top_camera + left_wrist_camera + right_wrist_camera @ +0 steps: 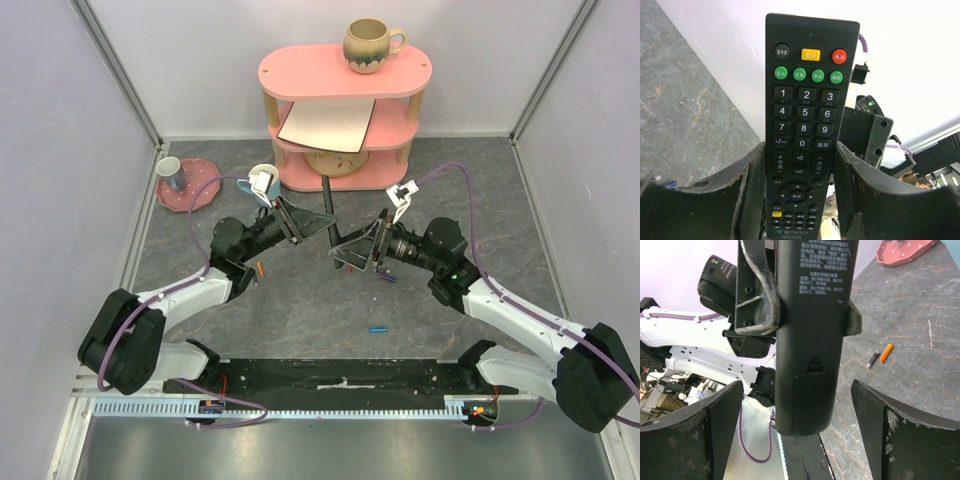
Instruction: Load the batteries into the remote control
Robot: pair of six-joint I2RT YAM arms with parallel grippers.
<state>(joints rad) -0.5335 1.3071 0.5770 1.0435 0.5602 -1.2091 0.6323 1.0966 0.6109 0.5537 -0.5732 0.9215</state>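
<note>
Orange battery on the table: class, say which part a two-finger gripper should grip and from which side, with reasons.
The orange battery lies flat on the table, a thin cylinder. Probably best: come straight down from above and close across its middle, since its ends offer little hold and a small dark piece lies close to one end.

One remote control (pixel 805 125), one red-orange battery (pixel 260 268) at eight o'clock, one blue battery (pixel 378 328) at five, two mugs (pixel 372 45) — perhaps a third, half hidden — one pink shelf (pixel 310 75)

Grey table (pixel 300 320) bears pink shelf (pixel 345 120), pink plate (pixel 195 195), orange battery (pixel 260 268), blue battery (pixel 377 328).
</note>
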